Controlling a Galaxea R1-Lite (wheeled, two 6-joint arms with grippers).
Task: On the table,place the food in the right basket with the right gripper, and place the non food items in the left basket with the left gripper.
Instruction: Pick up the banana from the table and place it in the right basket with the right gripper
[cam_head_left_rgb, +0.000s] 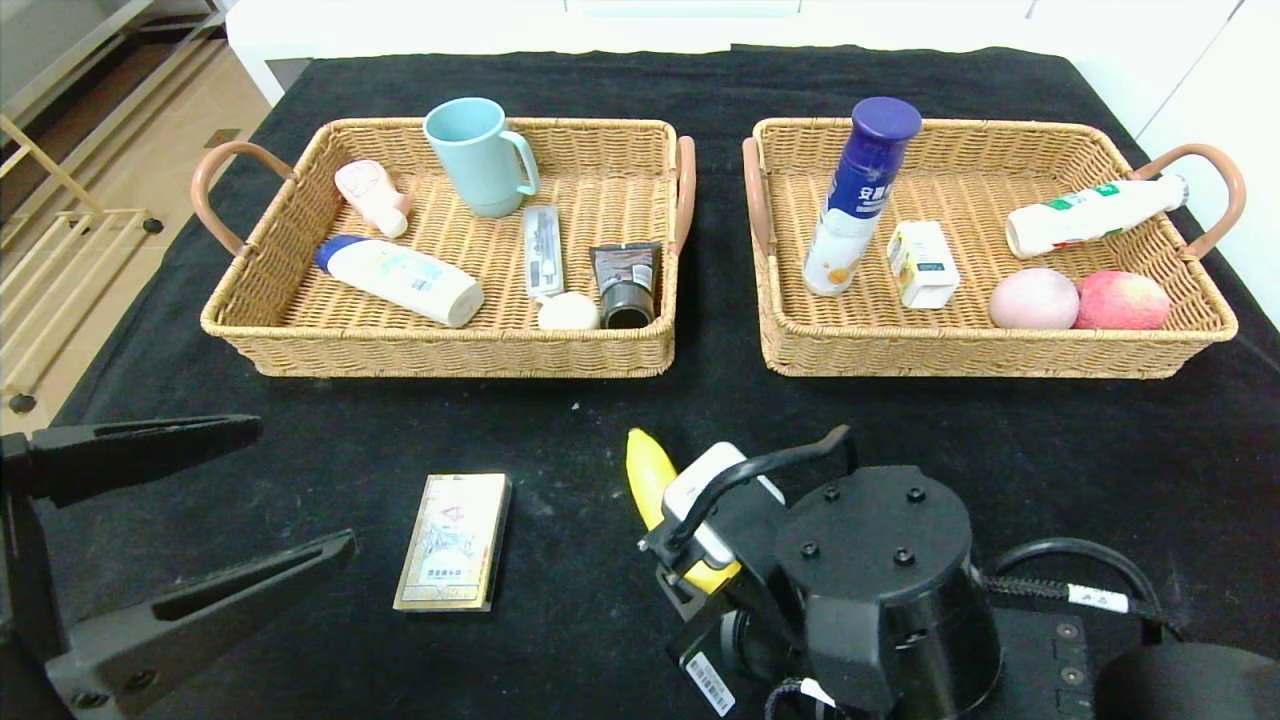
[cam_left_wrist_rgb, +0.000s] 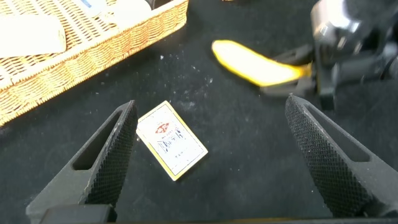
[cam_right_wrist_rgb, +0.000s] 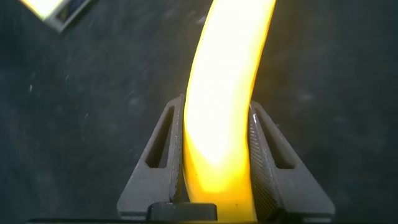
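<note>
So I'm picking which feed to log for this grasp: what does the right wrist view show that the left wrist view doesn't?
Only the right wrist view shows the right gripper up close, with both fingers pressed against the banana. Only the left wrist view shows the open left gripper and a corner of the left basket. Both show the banana and the card box on the black cloth.

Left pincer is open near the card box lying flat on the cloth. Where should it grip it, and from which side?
Come straight down from above on the card box and close across its two long edges, around the middle. It lies flat, so only the thin side edges offer purchase. The left pincer already stands open beside it; the right pincer holds the banana.
</note>
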